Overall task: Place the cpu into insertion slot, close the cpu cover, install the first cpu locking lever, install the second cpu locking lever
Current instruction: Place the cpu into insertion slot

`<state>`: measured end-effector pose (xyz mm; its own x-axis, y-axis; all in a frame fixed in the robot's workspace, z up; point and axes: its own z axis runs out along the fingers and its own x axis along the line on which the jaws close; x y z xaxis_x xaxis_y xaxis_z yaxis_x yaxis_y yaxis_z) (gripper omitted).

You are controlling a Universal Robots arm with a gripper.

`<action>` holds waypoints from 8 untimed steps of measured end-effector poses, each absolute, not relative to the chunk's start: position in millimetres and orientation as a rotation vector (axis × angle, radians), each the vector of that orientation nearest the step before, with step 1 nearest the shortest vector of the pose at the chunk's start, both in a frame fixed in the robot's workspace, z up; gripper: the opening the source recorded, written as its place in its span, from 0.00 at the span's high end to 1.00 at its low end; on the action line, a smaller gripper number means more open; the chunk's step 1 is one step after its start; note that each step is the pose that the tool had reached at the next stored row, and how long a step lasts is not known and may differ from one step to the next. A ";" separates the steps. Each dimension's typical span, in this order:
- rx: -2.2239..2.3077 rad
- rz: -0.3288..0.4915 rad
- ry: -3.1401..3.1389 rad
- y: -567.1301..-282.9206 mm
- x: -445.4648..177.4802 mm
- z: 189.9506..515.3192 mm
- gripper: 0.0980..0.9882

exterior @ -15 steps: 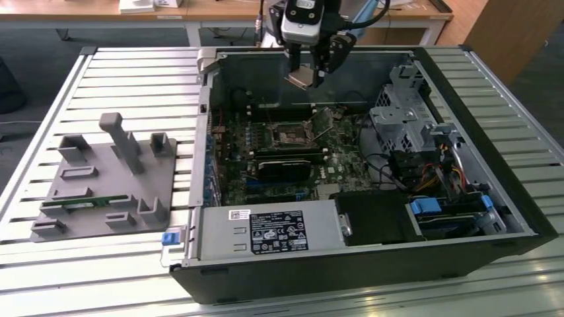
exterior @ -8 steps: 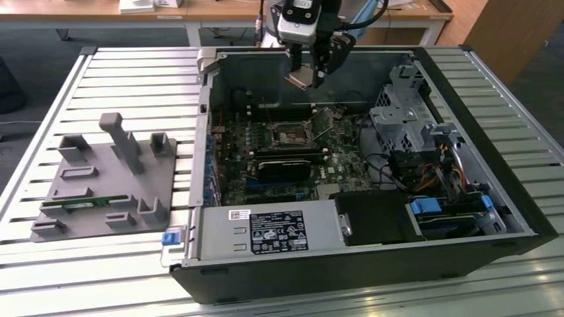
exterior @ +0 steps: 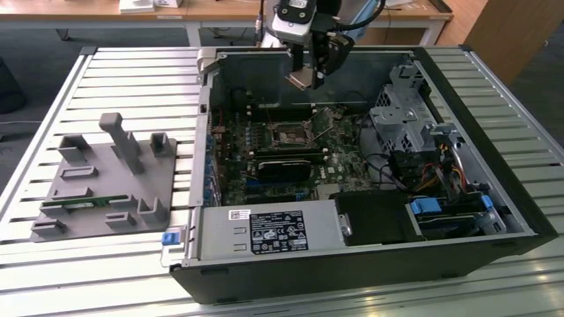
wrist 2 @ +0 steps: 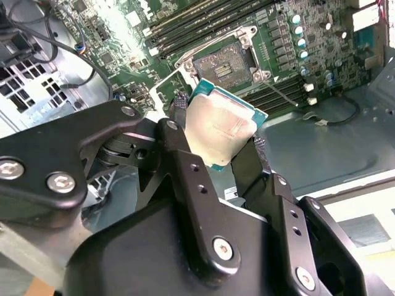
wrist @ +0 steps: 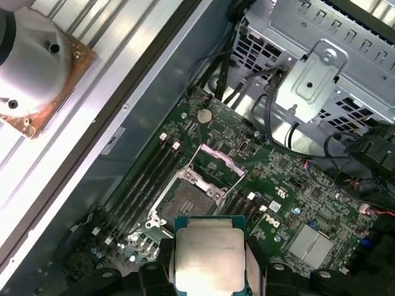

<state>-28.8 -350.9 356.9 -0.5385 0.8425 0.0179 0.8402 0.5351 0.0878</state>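
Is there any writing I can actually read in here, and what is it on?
White sticker on the silver metal box: print too small to read.
Top of the cpu held in the gripper: faint marks, blurred.
Green circuit board: the Dell logo, readable; other tiny white markings, unreadable.
Nothing else reads clearly.

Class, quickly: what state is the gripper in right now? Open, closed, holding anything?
Gripper: closed on the cpu, held clear of the insertion slot.
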 end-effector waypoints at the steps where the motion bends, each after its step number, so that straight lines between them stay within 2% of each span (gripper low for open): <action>1: 1.513 0.133 2.719 -351.0 -28.8 356.8 0.50; 8: 1.623 0.130 2.650 -350.9 -28.8 355.9 0.50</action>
